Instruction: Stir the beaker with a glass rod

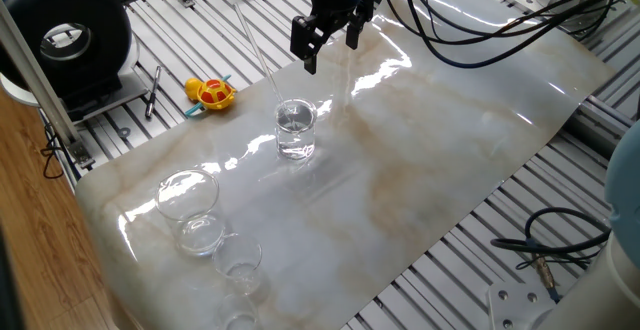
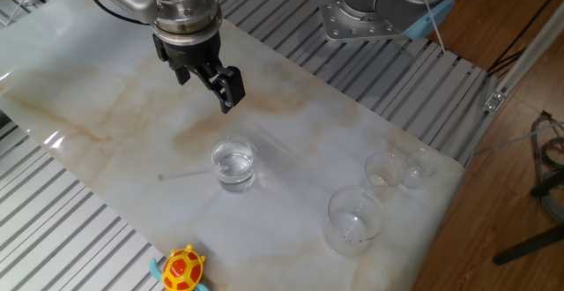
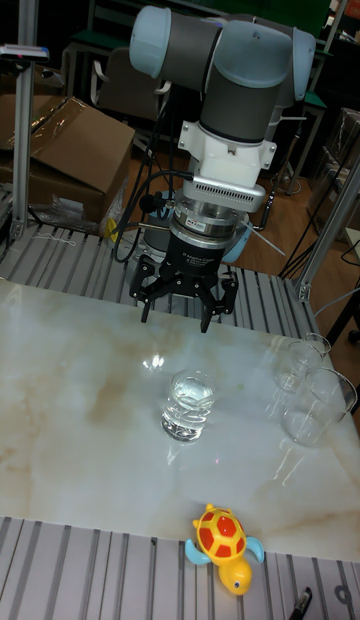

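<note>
1. The black two-finger pincer (image 1: 330,48) of the grey robot arm hung above the pale marble-patterned worktop (image 1: 450,140). Its fingers were spread apart and held nothing.
2. The small, straight-sided clear glass beaker (image 1: 296,130) stood upright on the worktop with clear liquid inside. It was near the pincer but lower and clearly apart from it. In the tall fixed view it sat in front of the pincer, a little to the right.
3. The long, very thin transparent glass rod (image 1: 260,55) met the beaker at its rim with one end. The rest slanted away from the pincer, toward the worktop edge. Whether its tip dipped into the liquid could not be told. The pincer did not touch it.
4. A yellow and red plastic toy turtle (image 1: 210,92) lay on the grey slatted surface just beyond the worktop edge.
5. A wider, rounded clear glass vessel (image 1: 188,195) stood well apart from the beaker. A shorter clear glass cup (image 1: 240,260) stood near that vessel.
</note>
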Available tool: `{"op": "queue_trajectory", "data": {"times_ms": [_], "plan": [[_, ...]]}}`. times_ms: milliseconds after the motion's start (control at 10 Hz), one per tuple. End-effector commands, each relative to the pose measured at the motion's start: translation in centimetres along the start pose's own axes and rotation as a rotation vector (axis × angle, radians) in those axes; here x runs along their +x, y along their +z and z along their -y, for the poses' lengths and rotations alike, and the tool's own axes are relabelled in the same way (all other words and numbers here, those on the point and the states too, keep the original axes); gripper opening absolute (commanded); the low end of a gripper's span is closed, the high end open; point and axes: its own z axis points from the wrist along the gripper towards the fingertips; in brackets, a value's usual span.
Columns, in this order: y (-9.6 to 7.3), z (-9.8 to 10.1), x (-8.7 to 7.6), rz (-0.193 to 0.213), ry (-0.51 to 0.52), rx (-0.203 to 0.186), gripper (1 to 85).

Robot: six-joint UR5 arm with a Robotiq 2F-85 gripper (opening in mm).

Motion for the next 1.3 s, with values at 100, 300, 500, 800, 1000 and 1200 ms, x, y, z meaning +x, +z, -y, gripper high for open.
{"op": "queue_trajectory", "data": {"times_ms": [100,300,500,800,1000,1200], "plan": [[0.1,-2.5,1.2,-0.047,0.046,-0.065,3.3],[0.1,-2.3,1.2,-0.046,0.037,-0.059,3.0],[0.1,-1.9,1.2,-0.044,0.014,-0.06,2.7],[-0.6,-2.1,1.4,-0.044,0.004,-0.106,2.7],[-0.6,-1.9,0.8,-0.02,-0.012,-0.098,2.7],[-0.7,-2.8,0.8,-0.022,0.03,-0.135,2.3]]}}
